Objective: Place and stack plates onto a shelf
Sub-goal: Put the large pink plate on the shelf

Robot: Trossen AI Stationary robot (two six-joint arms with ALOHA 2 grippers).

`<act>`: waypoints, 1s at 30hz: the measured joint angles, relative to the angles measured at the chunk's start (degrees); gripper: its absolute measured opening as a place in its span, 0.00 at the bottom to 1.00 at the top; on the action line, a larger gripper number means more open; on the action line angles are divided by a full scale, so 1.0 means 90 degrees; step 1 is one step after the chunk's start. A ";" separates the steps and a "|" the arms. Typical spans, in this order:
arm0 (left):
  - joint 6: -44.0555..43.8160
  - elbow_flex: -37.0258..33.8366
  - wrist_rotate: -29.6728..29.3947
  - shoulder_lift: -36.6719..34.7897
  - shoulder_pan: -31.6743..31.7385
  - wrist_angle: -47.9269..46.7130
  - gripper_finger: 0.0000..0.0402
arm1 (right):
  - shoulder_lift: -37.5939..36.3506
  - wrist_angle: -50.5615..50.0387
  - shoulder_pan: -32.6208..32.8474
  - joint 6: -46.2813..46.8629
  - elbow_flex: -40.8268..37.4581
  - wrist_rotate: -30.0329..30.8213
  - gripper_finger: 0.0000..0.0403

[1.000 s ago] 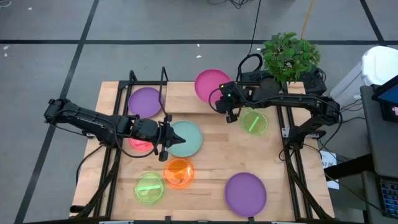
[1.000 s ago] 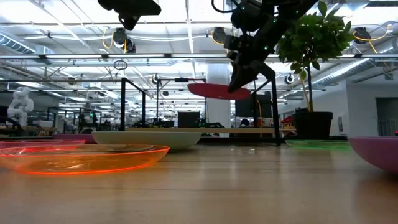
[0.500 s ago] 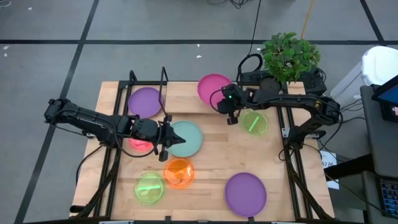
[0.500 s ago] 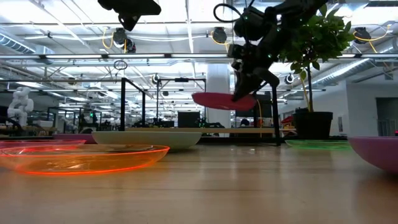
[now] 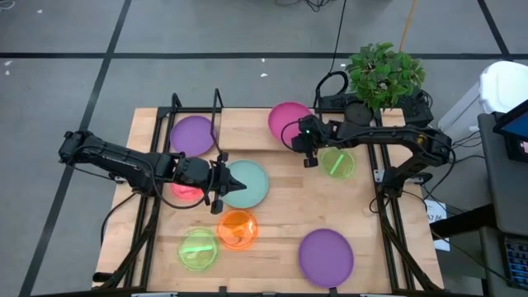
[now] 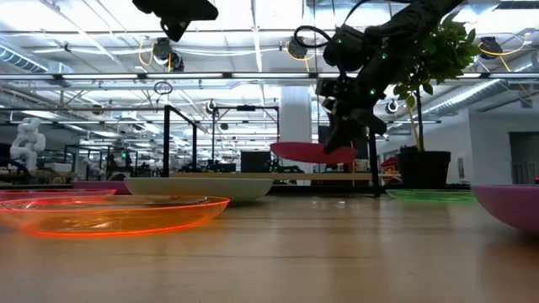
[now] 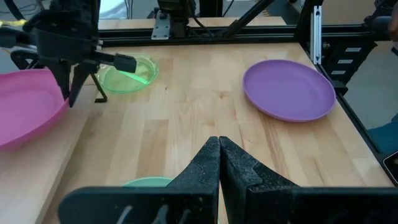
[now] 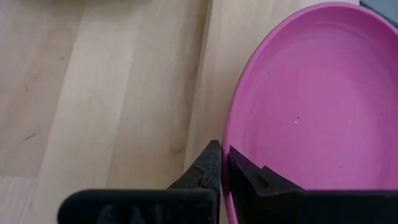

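From above, the right gripper (image 5: 307, 155) pinches the rim of the magenta plate (image 5: 287, 120) at the far middle of the table, above the right end of the shelf (image 5: 239, 124). A purple plate (image 5: 192, 134) lies on the table, left of the shelf. Just right of the gripper sits a green plate (image 5: 337, 162), and a potted plant (image 5: 384, 76) stands at the far right corner. The left gripper (image 5: 217, 186) hangs over the near-left edge of the teal plate (image 5: 247, 183), fingers pressed together and holding nothing. A red plate (image 5: 186, 190) lies under that arm; an orange plate (image 5: 238, 229), a second green plate (image 5: 198, 248) and a second purple plate (image 5: 325, 256) lie nearer.

At table height, the magenta plate (image 6: 313, 152) hangs clear of the shelf plank (image 6: 337, 177), held level below the right gripper (image 6: 341, 139). The orange plate (image 6: 114, 214) fills the near left, with the teal plate (image 6: 199, 186) behind it.

The left wrist camera shows its own fingers (image 7: 205, 168) shut, the far-off right gripper (image 7: 69, 93) at the magenta plate (image 7: 28, 106), and the bare tabletop (image 7: 186, 118) between.

The right wrist camera shows its fingers (image 8: 245, 171) clamped on the magenta rim (image 8: 230, 143).
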 joint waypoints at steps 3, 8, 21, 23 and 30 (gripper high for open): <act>0.0000 0.0000 0.0000 0.0000 0.0000 0.0002 0.01 | 0.0000 0.0080 -0.0006 0.0006 -0.0118 0.0000 0.01; 0.0002 0.0000 0.0000 0.0000 0.0000 0.0002 0.01 | 0.0000 0.0061 -0.0006 0.0006 -0.0157 0.0002 0.01; 0.0006 0.0002 0.0000 0.0000 0.0000 0.0002 0.01 | 0.0000 -0.0036 -0.0044 0.0202 -0.0157 0.0002 0.01; 0.0007 0.0002 0.0000 0.0000 0.0000 0.0002 0.01 | 0.0000 -0.0032 -0.0047 0.0212 -0.0157 0.0014 0.01; 0.0007 0.0002 0.0000 0.0000 0.0000 0.0002 0.01 | 0.0000 -0.0031 -0.0047 0.0210 -0.0157 0.0019 0.01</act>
